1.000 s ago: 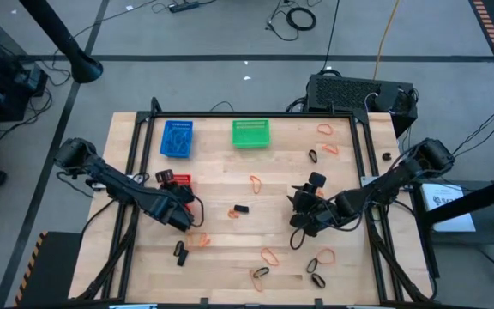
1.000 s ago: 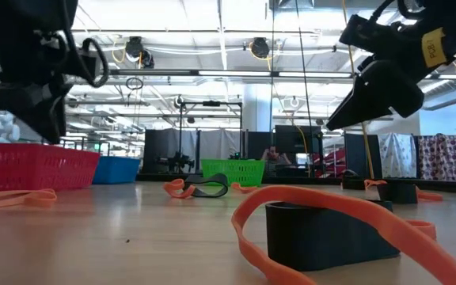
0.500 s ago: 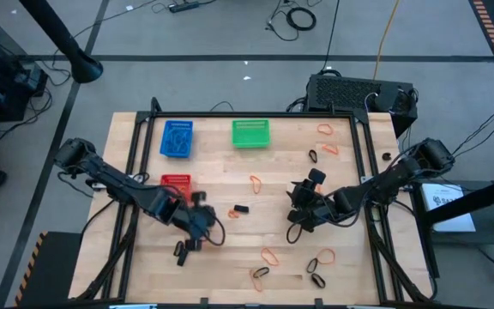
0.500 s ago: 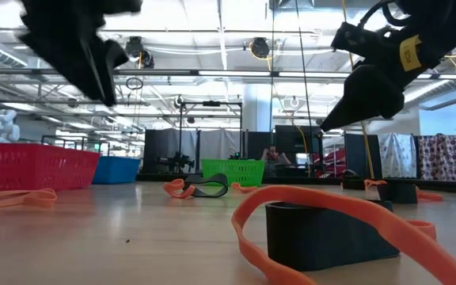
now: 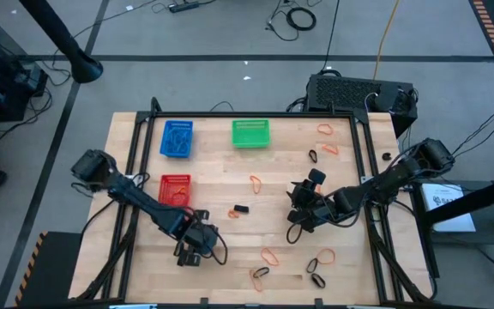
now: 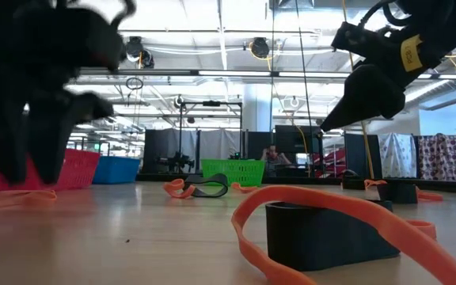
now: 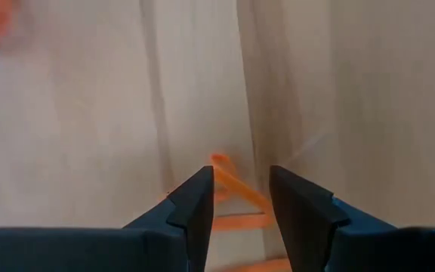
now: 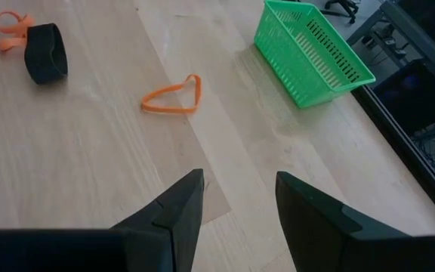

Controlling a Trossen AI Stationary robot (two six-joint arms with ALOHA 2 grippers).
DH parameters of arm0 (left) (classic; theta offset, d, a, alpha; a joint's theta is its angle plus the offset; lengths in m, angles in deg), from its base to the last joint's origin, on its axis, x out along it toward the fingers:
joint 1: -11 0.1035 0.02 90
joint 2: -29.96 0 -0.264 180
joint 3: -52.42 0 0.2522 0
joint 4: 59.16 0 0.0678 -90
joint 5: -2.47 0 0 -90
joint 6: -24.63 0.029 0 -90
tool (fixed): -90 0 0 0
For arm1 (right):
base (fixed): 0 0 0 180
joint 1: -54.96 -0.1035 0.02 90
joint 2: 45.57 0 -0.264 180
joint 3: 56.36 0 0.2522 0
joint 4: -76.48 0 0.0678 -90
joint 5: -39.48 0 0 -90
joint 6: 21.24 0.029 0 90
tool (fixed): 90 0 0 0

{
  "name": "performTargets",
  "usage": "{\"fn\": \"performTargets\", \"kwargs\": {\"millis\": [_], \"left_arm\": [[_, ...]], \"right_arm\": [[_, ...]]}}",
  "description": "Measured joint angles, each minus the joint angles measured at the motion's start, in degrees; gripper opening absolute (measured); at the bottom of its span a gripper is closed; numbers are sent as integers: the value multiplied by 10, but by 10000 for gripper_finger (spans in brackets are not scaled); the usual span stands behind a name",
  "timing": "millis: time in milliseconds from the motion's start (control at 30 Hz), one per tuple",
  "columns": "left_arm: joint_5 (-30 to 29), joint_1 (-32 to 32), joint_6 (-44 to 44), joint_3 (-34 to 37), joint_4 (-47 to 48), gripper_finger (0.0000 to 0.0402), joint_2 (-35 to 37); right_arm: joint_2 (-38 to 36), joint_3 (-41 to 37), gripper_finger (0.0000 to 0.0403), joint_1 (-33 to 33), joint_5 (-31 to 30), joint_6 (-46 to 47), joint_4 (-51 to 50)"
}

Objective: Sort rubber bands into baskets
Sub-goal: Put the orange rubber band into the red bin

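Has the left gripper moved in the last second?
Yes. The left gripper moved away from the red basket, toward the table's near edge, and now hangs open over an orange band.

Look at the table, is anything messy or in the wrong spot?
Nothing is broken, but it is messy. Orange and black rubber bands lie scattered over the table instead of in baskets. The green basket looks empty. The left claw is open over an orange band, and the right claw hangs open above bare wood.
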Motion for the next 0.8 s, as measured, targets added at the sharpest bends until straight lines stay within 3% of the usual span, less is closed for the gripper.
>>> {"fn": "performTargets", "kwargs": {"millis": [300, 567, 800], "left_arm": [[13, 3, -2, -2, 14, 130, -34], [-9, 15, 2, -2, 29, 12, -29], [-162, 15, 2, -55, 197, 5, 6]], "right_arm": [[0, 0, 160, 0, 0, 0, 0], [0, 0, 160, 0, 0, 0, 0], [0, 0, 160, 0, 0, 0, 0]]}}
